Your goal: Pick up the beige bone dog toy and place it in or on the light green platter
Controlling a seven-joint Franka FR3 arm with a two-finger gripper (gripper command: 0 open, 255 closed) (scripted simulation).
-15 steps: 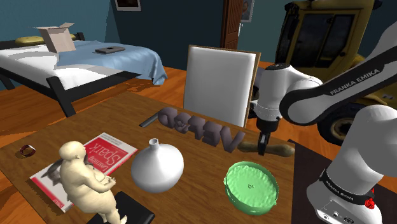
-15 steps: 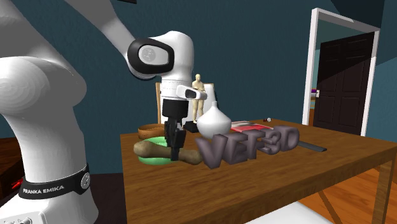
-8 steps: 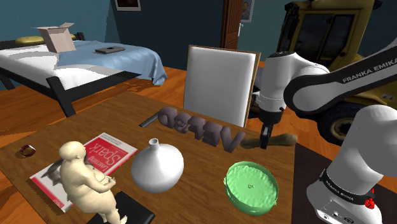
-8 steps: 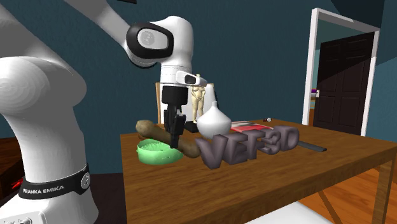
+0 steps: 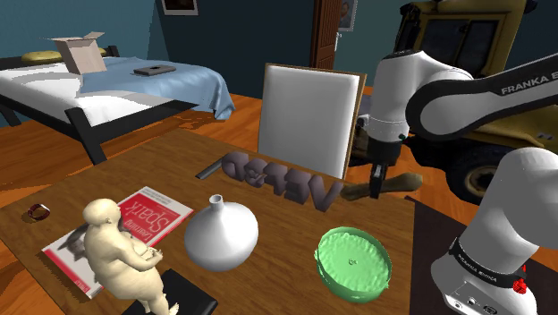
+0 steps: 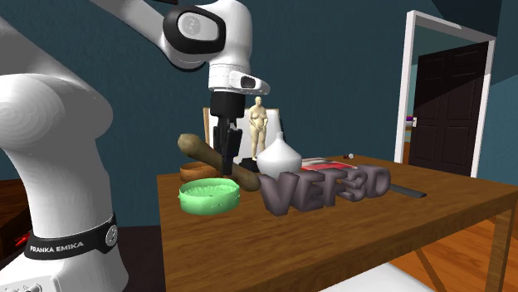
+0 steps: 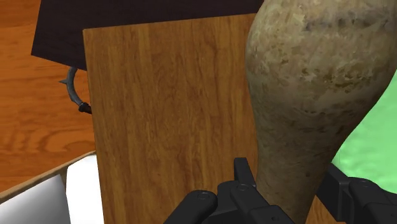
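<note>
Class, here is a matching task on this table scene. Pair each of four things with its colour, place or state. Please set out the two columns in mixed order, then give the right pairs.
Things:
1. bone toy
2. platter
3. vase
4. magazine

Descriptions:
A. white, standing upright on the table
B. red cover, lying flat
C. clasped in the gripper, tilted, lifted off the table
D. light green, nothing in it

Pairs: 1-C, 2-D, 3-A, 4-B
</note>
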